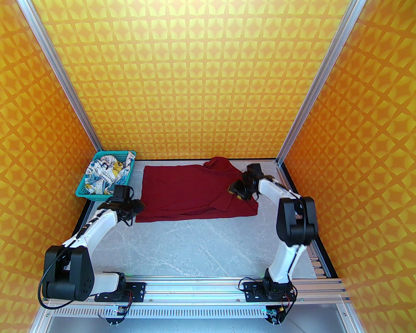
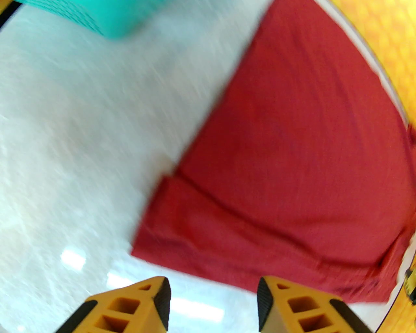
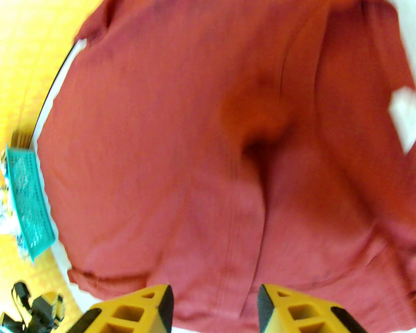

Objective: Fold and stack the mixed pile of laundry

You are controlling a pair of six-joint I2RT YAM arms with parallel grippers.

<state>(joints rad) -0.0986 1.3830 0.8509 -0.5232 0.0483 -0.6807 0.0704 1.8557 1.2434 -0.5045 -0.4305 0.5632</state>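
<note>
The dark red T-shirt [image 1: 188, 192] lies spread on the grey table, its right part folded over with a bunched sleeve at the far edge. My left gripper [image 1: 138, 208] hovers at the shirt's near-left corner. In the left wrist view it [image 2: 213, 302] stands open and empty just short of the shirt's corner [image 2: 292, 162]. My right gripper [image 1: 235, 190] is over the folded right side. Seen from the right wrist it [image 3: 214, 305] is open above the red cloth [image 3: 195, 162], holding nothing. The white printed garment [image 1: 107, 175] lies crumpled in the basket.
The teal perforated basket [image 1: 94, 195] stands at the far left corner, close to my left arm, and appears in the wrist views [image 2: 107, 19] [image 3: 31, 195]. Bare grey tabletop [image 1: 195, 244] stretches between the shirt and the arm bases. Patterned yellow walls enclose three sides.
</note>
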